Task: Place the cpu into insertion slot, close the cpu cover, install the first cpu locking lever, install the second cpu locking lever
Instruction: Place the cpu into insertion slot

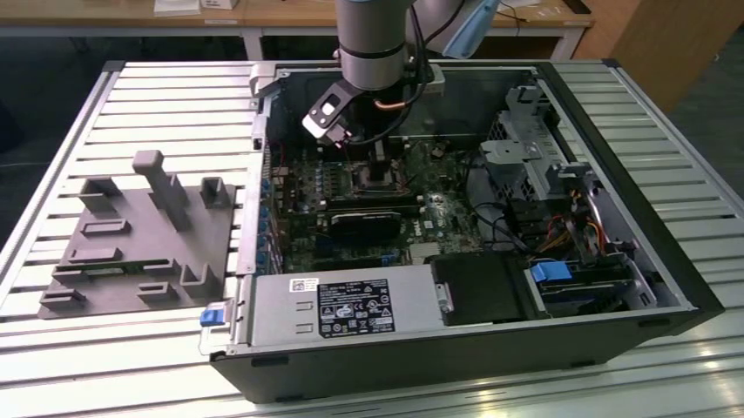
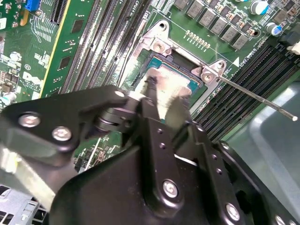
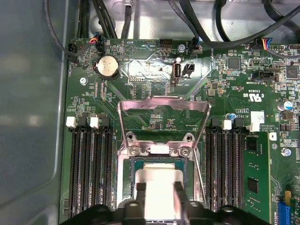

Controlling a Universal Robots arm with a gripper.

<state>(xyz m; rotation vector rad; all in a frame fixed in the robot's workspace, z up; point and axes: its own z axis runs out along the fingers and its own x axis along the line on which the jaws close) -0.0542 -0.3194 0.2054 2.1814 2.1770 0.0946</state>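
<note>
Black pincer [image 3: 159, 200]: partly open just above the cpu [image 3: 159, 180], low over the green board [image 3: 154, 70]
cpu: down in the insertion slot [image 3: 127, 187], silver top up
cpu cover [image 3: 161, 104]: flipped open, leaning back behind the slot
locking lever [image 2: 255, 97]: sticking out loose, unlatched

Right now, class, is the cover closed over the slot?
No, in the first wrist view the cover stands swung back off the slot, and the cpu sits in it.

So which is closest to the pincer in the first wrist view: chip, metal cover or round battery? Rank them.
1. The cpu, at the pincer.
2. The cpu cover, raised beyond it.
3. The coin battery, past the cover.
</note>
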